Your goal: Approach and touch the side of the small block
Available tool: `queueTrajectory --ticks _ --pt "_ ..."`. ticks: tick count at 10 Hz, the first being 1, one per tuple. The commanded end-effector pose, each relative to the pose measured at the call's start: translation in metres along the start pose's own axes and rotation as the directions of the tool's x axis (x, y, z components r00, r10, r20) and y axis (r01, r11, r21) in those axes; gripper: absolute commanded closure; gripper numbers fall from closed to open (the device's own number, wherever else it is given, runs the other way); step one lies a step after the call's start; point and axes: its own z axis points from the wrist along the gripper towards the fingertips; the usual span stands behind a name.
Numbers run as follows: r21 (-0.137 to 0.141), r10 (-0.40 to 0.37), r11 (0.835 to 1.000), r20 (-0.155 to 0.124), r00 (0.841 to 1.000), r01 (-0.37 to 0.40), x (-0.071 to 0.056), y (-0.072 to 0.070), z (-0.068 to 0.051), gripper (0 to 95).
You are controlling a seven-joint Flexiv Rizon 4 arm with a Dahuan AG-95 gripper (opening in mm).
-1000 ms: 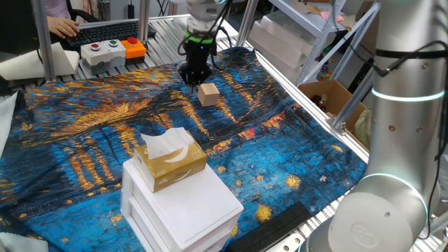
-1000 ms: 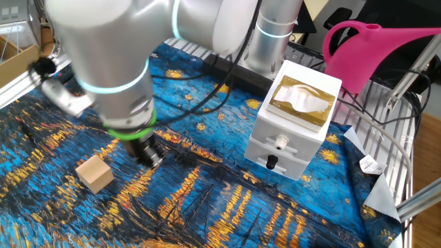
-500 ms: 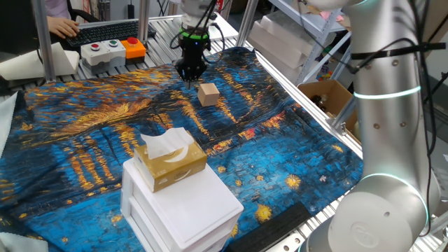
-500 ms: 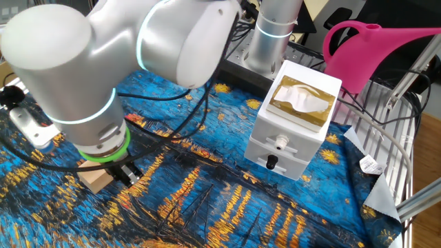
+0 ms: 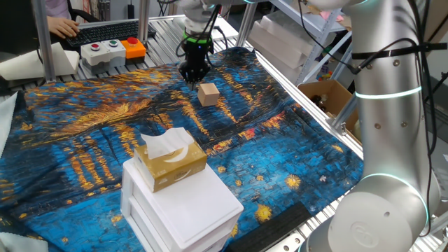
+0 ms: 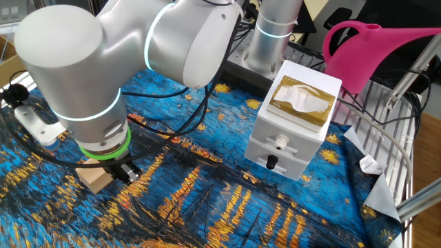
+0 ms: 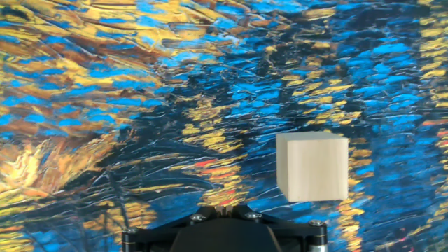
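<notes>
The gripper (image 5: pixel 194 73) hangs low over the tabletop (image 5: pixel 84 133), pointing downward, just beside the small block (image 5: pixel 207 94) but not visibly touching it. In one fixed view it stands at the block's far-left corner with a narrow strip of cloth showing between them. In the other fixed view the gripper (image 6: pixel 126 172) sits close against the small block (image 6: pixel 96 178), and contact cannot be confirmed or excluded there. The fingers are closed, with the fingertips together. Nothing is held.

Step in hand, as judged: the final approach. The touch itself appears not yet made. The next move calls for a short sideways travel toward the nearest vertical face of the block, at block height, slow enough not to push the block along the cloth.

In the hand view the small block (image 7: pixel 312 167) lies right of centre, offset from the gripper body at the bottom edge, so a lateral correction toward it is indicated.

The block is a small plain cube, pale tan, wood-like, with sharp edges and unmarked faces. It rests flat on the blue-and-gold patterned cloth (image 5: pixel 280 147), well apart from the tissue box (image 5: pixel 169 161) on the white drawer unit (image 5: pixel 189 210).
</notes>
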Motion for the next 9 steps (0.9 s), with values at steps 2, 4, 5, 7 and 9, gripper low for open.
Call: queueTrajectory --ticks 2,4,5,7,9 --pt "-0.002 -0.016 1.0 0.024 1.0 0.016 -0.006 -0.007 0.006 95.0" --pt "-0.002 -0.025 1.0 0.024 0.999 0.025 -0.011 -0.011 0.012 95.0" --pt "-0.003 -0.027 1.0 0.024 0.999 0.027 -0.013 -0.013 0.014 95.0" --pt "-0.003 -0.035 0.999 0.024 0.999 0.035 -0.019 -0.017 0.021 95.0" --pt "-0.004 -0.038 0.999 0.026 0.999 0.039 -0.022 -0.02 0.027 95.0"
